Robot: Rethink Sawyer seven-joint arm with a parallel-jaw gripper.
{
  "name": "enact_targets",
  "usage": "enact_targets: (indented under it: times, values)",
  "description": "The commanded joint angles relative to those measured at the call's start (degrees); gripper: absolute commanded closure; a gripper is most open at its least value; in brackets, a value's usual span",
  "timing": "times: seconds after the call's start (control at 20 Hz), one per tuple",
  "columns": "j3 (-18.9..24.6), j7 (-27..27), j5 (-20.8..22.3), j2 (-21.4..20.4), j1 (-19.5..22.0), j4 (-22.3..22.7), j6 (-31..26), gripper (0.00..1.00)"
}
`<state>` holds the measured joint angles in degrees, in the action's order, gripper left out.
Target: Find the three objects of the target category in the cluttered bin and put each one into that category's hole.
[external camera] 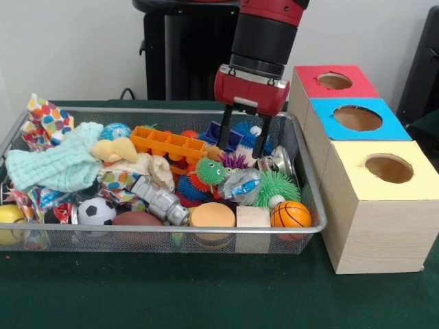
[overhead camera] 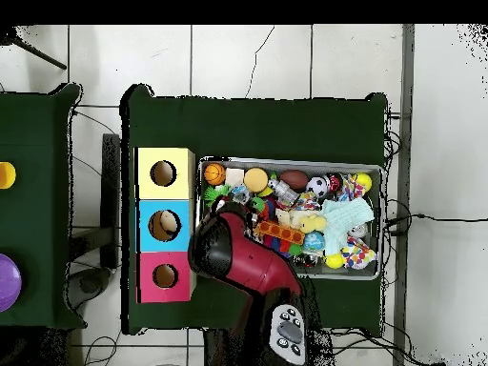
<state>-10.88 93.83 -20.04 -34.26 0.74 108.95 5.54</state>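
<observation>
The gripper [external camera: 243,140] hangs open, empty, over the blue spiky ball [external camera: 249,131] in the wire bin [external camera: 310,178]. The ball is likely light, soft and springy. Pinch across its body, not the spikes.

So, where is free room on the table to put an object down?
The green table is bare in front of the wire bin and the yellow box. In the overhead view, a bare strip borders the bin's far side. Inside the bin it is crowded throughout.
</observation>
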Motion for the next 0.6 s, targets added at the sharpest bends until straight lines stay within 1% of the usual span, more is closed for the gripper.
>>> enact_targets:
  times: [0.05,0.2,0.3,0.6]
  values:
    - [6.75,16.99,-3.28,3.42,1.79,-3.65,5.26,0.0]
    - [7.59,17.1,-3.36,3.89,2.14,-3.9,6.23,0.0]
    - [9.6,17.46,-2.44,3.36,3.37,-3.48,6.69,0.0]
    - [12.23,17.52,-3.06,3.46,3.94,-3.71,6.72,0.0]
